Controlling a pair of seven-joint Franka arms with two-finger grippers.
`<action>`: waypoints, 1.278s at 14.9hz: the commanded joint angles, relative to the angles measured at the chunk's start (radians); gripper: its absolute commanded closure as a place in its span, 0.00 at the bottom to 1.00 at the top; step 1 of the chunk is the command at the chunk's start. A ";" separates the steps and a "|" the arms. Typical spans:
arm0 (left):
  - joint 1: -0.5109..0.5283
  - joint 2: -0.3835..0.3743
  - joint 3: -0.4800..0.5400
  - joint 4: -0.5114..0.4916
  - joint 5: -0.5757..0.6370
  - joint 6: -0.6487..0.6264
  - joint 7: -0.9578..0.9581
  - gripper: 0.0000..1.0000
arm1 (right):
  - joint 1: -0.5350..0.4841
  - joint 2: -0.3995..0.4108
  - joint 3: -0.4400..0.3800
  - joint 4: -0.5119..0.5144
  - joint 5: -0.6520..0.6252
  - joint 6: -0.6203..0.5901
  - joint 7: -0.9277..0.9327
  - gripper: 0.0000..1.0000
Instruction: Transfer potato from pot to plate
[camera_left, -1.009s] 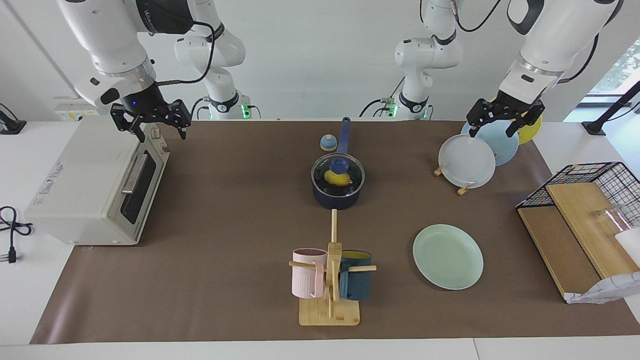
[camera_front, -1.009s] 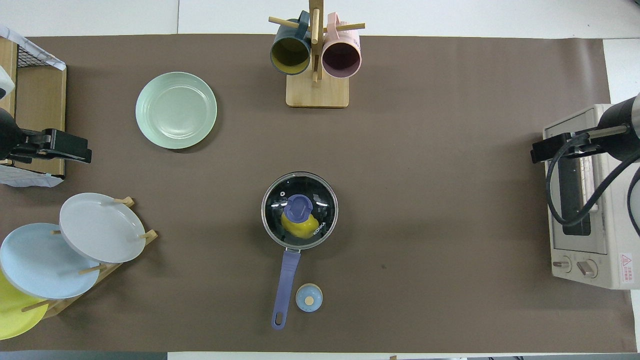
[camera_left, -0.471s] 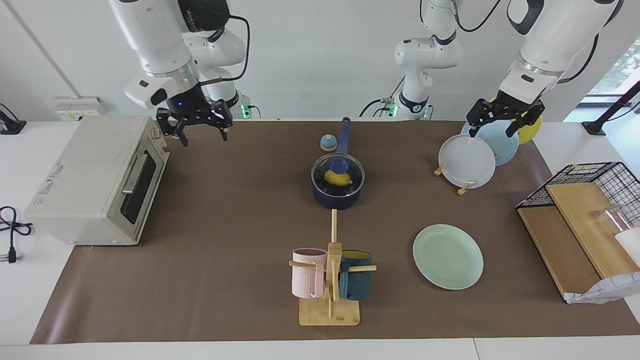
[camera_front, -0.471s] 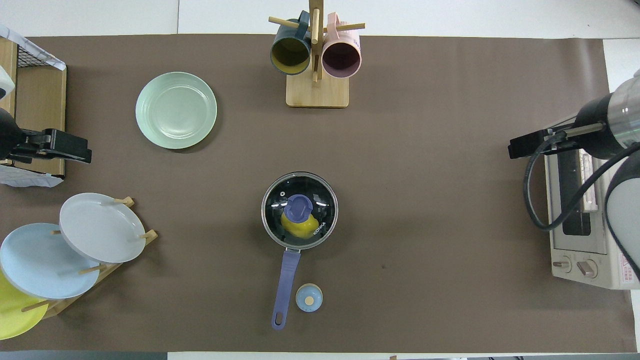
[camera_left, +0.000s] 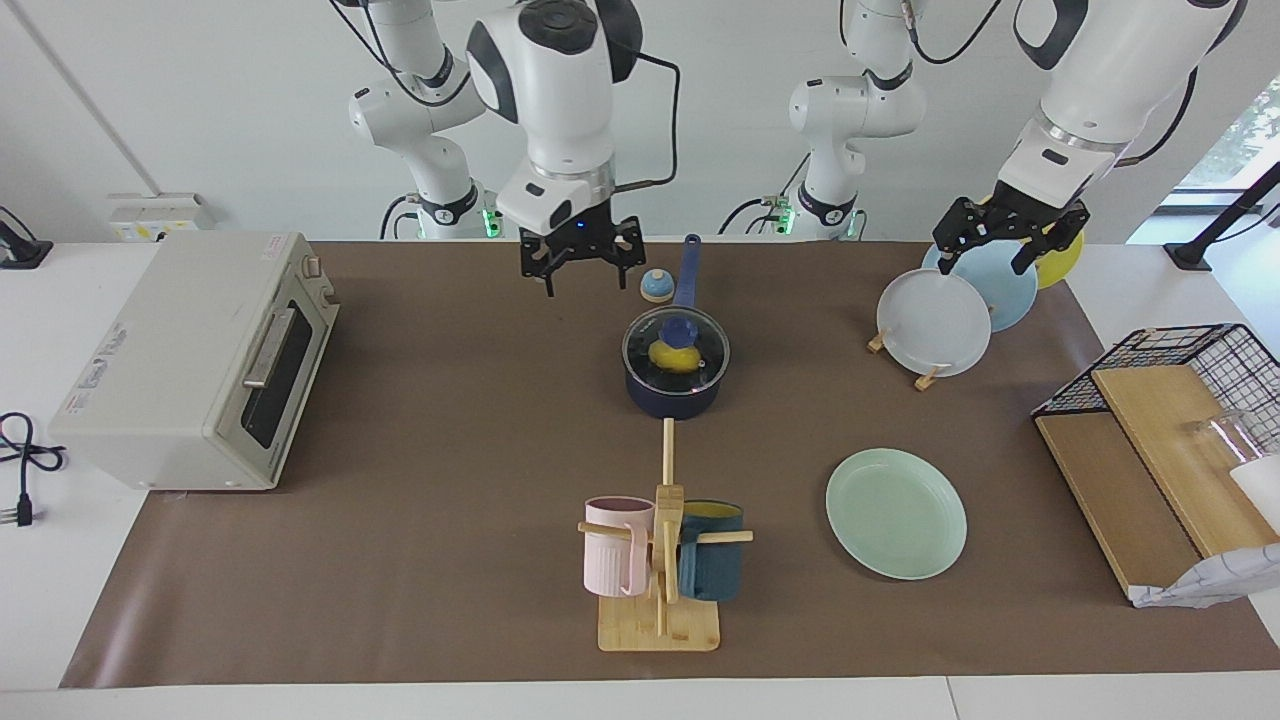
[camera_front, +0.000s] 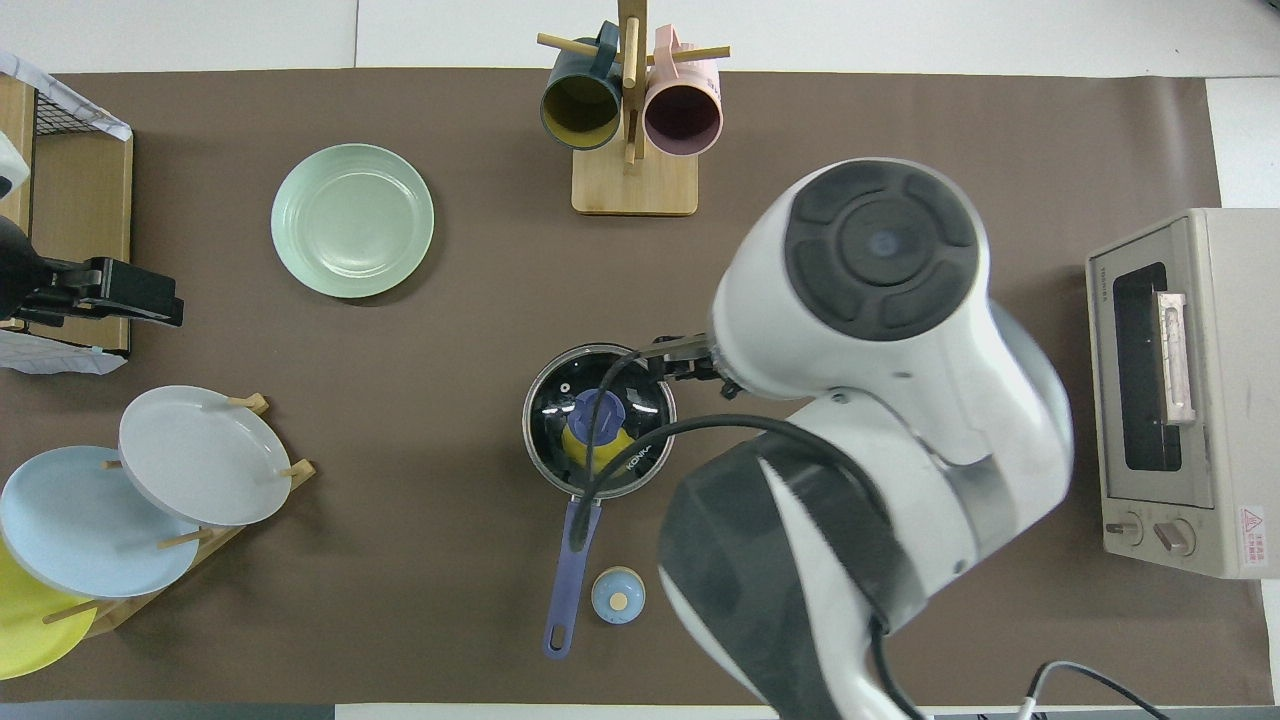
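The navy pot (camera_left: 675, 392) stands mid-table, its long handle (camera_front: 570, 570) pointing toward the robots. A glass lid with a blue knob (camera_left: 678, 329) covers it. The yellow potato (camera_left: 672, 356) lies inside, seen through the lid (camera_front: 600, 455). The mint-green plate (camera_left: 896, 512) lies farther from the robots, toward the left arm's end (camera_front: 352, 220). My right gripper (camera_left: 580, 264) is open and empty, raised over the mat beside the pot; in the overhead view its arm hides it. My left gripper (camera_left: 1010, 240) is open and empty, waiting over the plate rack (camera_front: 140, 305).
A toaster oven (camera_left: 190, 360) stands at the right arm's end. A mug tree (camera_left: 660, 560) with pink and teal mugs stands farther than the pot. A rack with grey-white, light blue and yellow plates (camera_left: 935, 322), a wire basket on wooden boards (camera_left: 1160, 400) and a small blue knob (camera_left: 655, 286) are also here.
My right arm has swung from over the toaster oven toward the middle and now hangs beside the pot. The left arm, pot and plate have not moved.
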 joint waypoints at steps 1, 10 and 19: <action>0.008 -0.004 -0.004 0.005 0.001 -0.005 0.015 0.00 | 0.079 0.072 -0.004 0.038 -0.021 0.106 0.142 0.00; 0.008 -0.004 -0.004 0.005 0.001 -0.005 0.015 0.00 | 0.182 0.168 -0.002 -0.026 -0.118 0.212 0.166 0.00; 0.008 -0.004 -0.004 0.005 0.001 -0.005 0.015 0.00 | 0.179 0.171 -0.002 -0.115 -0.123 0.318 0.166 0.00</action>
